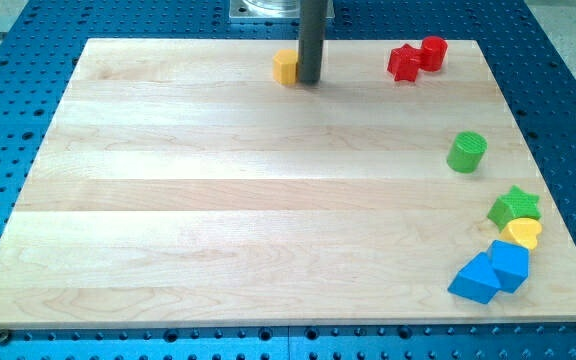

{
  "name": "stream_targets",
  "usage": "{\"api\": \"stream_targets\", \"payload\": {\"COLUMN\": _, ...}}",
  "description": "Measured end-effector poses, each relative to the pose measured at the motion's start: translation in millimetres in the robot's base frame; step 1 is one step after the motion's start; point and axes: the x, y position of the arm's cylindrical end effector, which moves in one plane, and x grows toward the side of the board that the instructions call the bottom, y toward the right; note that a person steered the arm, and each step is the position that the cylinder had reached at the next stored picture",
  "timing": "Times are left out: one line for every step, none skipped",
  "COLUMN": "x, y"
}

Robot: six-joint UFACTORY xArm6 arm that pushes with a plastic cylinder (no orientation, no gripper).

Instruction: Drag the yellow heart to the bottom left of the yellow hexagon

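Nearest the camera, two blue blocks [491,272] are seen pressed together at the view's bottom right, one wedge-like [474,279], one squarer [510,264], both far below and to the right of the claw. Touching them from above is the yellow heart [522,233], glossy and rounded, with a green star [514,206] just above it.

Further up, a green cylinder [466,152] stands alone. Two red blocks [417,58], one star-like [403,63] and one cylindrical [433,53], are found near the table's [218,200] top edge, to the right of the claw.

No jaws exist on this rig, so the claw is only a dark, smooth rod; nothing is pinched. Its tip [309,81] rests against the right side of the yellow hexagon [285,68], at the top centre of the pale, grained wooden table.

The task is judged barely begun: the heart lies well apart from the hexagon, across the board. Still left are a long drag across the bare wood and placement just below and left of the hexagon.
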Motion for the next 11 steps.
{"api": "stream_targets", "payload": {"x": -15.1, "y": -2.4}}
{"api": "stream_targets", "payload": {"x": 56.2, "y": 40.2}}
{"api": "stream_targets", "payload": {"x": 103.1, "y": 111.2}}
{"api": "stream_targets", "payload": {"x": 123.5, "y": 234.9}}
{"api": "stream_targets", "payload": {"x": 183.3, "y": 304.1}}
{"api": "stream_targets", "payload": {"x": 300.3, "y": 276.7}}
{"api": "stream_targets", "payload": {"x": 308.9, "y": 240.8}}
{"api": "stream_targets", "payload": {"x": 290.1, "y": 194.7}}
{"api": "stream_targets", "payload": {"x": 280.6, "y": 109.6}}
{"api": "stream_targets", "payload": {"x": 235.1, "y": -2.5}}
{"api": "stream_targets", "payload": {"x": 211.7, "y": -69.2}}
